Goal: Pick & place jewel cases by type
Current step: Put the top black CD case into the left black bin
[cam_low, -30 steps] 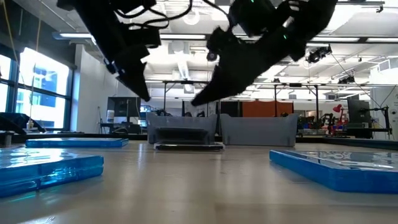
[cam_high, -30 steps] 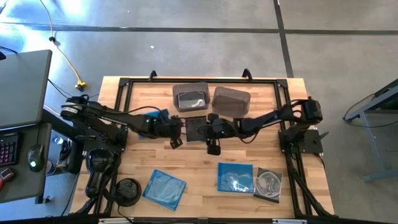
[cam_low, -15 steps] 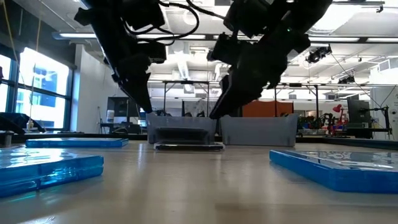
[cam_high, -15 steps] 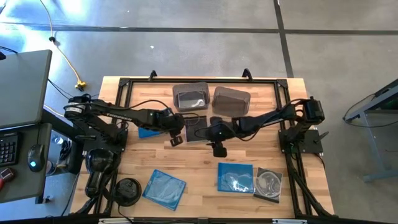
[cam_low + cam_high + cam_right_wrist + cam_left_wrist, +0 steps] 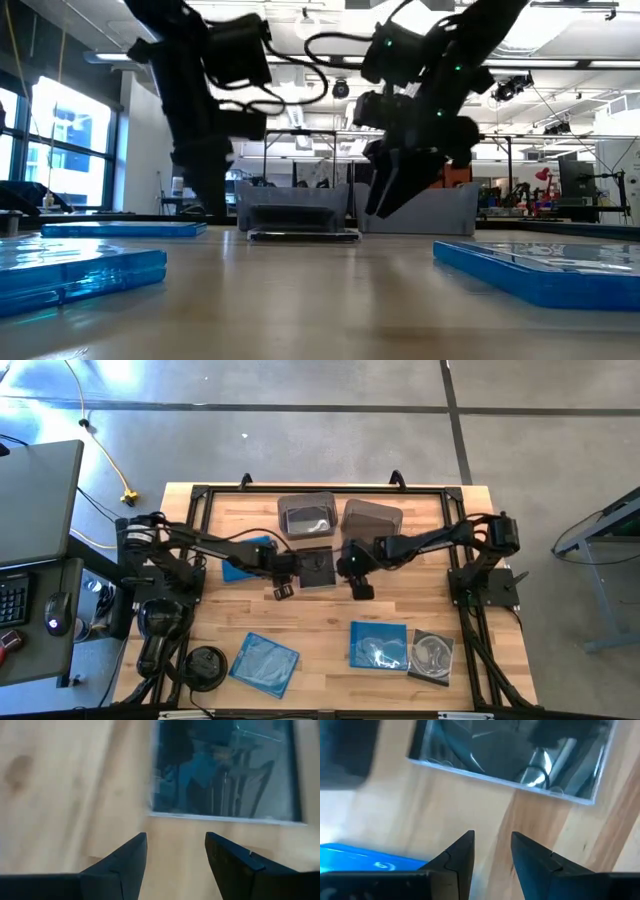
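A dark grey-black jewel case [image 5: 316, 568] lies flat on the table in front of the left bin; it also shows in the left wrist view [image 5: 515, 755] and the right wrist view [image 5: 225, 770]. My left gripper [image 5: 492, 851] stands open just off the case's left side [image 5: 288, 573], pointing steeply down. My right gripper [image 5: 176, 851] stands open just off its right side [image 5: 346, 567], also pointing steeply down. Neither touches the case. A blue jewel case [image 5: 243, 566] lies under my left arm.
Two smoky grey bins [image 5: 307, 515] [image 5: 372, 520] stand behind the dark case. Near the front edge lie two blue cases [image 5: 265, 663] [image 5: 378, 644], a clear case with a silver disc [image 5: 432, 656] and a round black object [image 5: 205, 665].
Both grippers have sunk toward the table on either side of the dark case. My right gripper has tipped from a slant to pointing steeply down. My left gripper has come down beside the case's left edge. The cases have stayed where they were.
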You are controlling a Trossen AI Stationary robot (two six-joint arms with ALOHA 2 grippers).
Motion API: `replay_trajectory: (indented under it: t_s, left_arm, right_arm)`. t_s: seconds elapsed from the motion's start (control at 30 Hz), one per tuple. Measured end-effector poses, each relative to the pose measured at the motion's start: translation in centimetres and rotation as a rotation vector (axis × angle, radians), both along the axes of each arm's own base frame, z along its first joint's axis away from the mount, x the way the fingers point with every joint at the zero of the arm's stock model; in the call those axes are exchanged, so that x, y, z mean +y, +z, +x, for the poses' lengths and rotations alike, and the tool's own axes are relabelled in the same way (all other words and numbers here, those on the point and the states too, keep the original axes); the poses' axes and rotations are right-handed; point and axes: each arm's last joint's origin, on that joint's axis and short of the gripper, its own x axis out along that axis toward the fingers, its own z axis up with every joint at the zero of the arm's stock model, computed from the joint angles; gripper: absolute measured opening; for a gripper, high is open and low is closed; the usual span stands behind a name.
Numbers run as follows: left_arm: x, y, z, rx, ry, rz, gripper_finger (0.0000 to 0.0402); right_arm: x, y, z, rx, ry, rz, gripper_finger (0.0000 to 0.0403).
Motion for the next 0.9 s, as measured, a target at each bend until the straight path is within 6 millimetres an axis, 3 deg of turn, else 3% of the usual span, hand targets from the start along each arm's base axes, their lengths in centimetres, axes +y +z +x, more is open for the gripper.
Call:
replay_trajectory:
  t_s: [0.23, 0.43, 0.63, 0.9]
  left_arm:
    - [0.2, -1.3, 0.9, 0.007, -0.038, 0.070, 0.0127]
    - [0.3, -1.3, 0.9, 0.039, -0.099, 0.160, 0.0127]
    - [0.2, -1.3, 1.1, 0.146, -0.449, 0.303, 0.0127]
    - [0.1, -0.7, 2.4, 0.116, -0.776, 0.463, 0.0127]
  right_arm:
    - [-3.5, 0.0, 0.1, -0.069, -0.059, 0.059, 0.0198]
    - [-4.3, -1.5, 0.5, -0.062, -0.090, 0.037, 0.0198]
    - [-4.5, -2.3, 0.0, 0.020, -0.100, 0.046, 0.0198]
    - [-5.1, -2.2, -0.1, 0.004, -0.050, 0.035, 0.0197]
